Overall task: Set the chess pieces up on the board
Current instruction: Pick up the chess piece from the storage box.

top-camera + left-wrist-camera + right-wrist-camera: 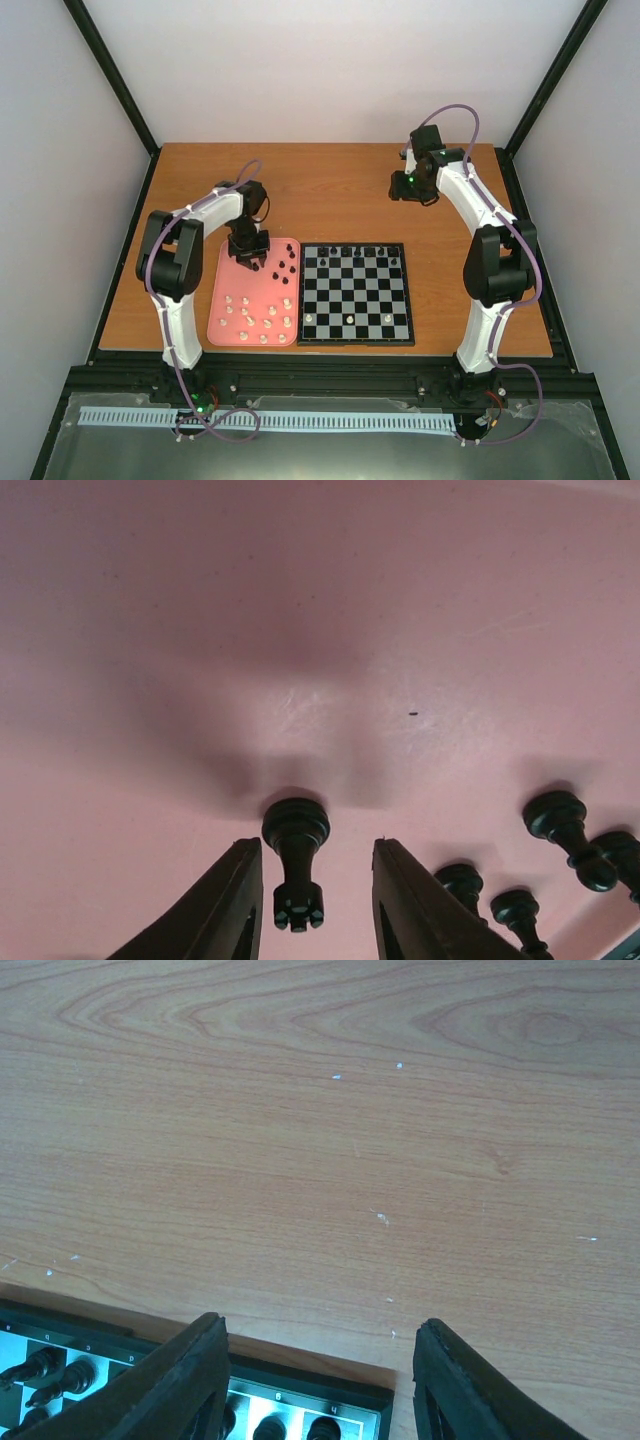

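Observation:
My left gripper [248, 255] hangs over the far part of the pink tray [222, 280]. In the left wrist view it [315, 842] is open, with a black rook [296, 860] standing upright on the tray between the fingers, touching neither. More black pieces [558, 820] stand to its right. The board [356, 343] holds several black pieces [350, 252] on its far rows and three white ones [349, 318] near the front. My right gripper [405, 185] is open and empty above the table beyond the board; its wrist view [320, 1322] shows the board's far edge [300, 1380].
Several cream-white pieces [255, 320] lie on the near half of the tray and a few black ones [285, 268] at its far right. The wooden table [330, 1140] stretches behind the board. Black frame posts stand at the table's corners.

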{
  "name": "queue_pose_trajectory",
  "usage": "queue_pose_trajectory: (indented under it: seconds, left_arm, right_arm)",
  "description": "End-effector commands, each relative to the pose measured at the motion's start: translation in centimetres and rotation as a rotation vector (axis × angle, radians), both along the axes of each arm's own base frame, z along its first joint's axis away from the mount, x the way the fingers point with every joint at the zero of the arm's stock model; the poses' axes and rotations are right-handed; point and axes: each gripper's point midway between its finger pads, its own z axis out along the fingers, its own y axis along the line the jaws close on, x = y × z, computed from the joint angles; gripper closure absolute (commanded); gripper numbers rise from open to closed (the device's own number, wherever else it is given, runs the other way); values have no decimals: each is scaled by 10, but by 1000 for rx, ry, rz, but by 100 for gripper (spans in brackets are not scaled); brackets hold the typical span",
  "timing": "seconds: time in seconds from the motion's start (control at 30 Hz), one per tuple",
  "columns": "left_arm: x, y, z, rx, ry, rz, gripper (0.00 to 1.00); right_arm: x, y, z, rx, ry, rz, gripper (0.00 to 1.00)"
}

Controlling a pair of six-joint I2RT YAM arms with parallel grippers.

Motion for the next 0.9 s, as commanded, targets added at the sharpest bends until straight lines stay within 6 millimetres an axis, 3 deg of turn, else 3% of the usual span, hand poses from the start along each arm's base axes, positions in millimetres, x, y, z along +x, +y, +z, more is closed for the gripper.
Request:
queue_pose_trajectory:
  seconds: [0.0,0.17,0.37,0.5,0.7,0.87]
  left_arm:
    - [5,2,-4,8,-7,5,70]
    - [5,5,-7,22,-3,3,73]
    - [6,5,-7,27,-3,-3,93]
    - [7,7,-1,40,-3,-17,99]
    - [13,-1,33,6,-53,-27,99]
    - [21,-35,64,-24,-96,-95,99]
  right_arm:
    - [1,-6,-3,-13,9,-9,49]
    - [1,-6,-3,-14,8,-8,49]
    - [1,-6,-1,-12,5,-9,49]
    - [1,-6,1,-10,2,-9,49]
    - [1,-6,5,-9,-7,-10,49]
    - [2,-7,5,-11,-9,-12,49]
